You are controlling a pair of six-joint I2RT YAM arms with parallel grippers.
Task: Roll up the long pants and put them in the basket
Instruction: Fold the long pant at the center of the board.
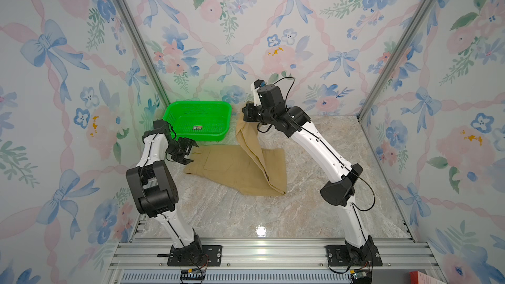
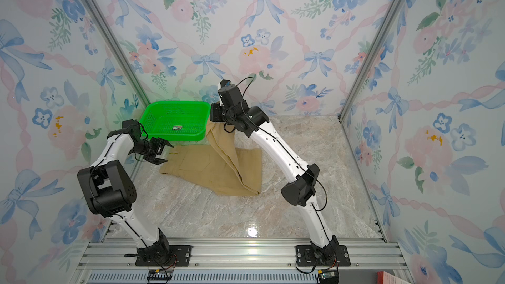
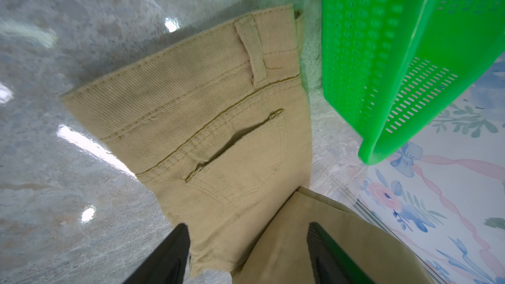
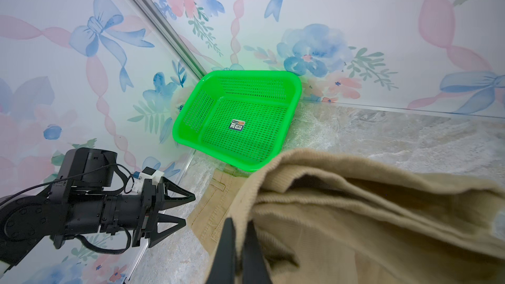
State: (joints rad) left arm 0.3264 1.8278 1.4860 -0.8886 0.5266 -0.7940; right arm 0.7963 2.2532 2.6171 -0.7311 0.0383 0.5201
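Note:
The long pants are tan and lie on the marble tabletop, with the waistband and a back pocket at the left end. My left gripper hovers open just beside the waistband, holding nothing. My right gripper is shut on the cuff end of a leg, lifted beside the basket. That leg hangs slanting down to a fold at the front right of the pants.
A green perforated basket stands at the back left, close to the waistband, with only a label inside. Floral walls with aluminium posts close in three sides. Bare marble tabletop lies in front of the pants.

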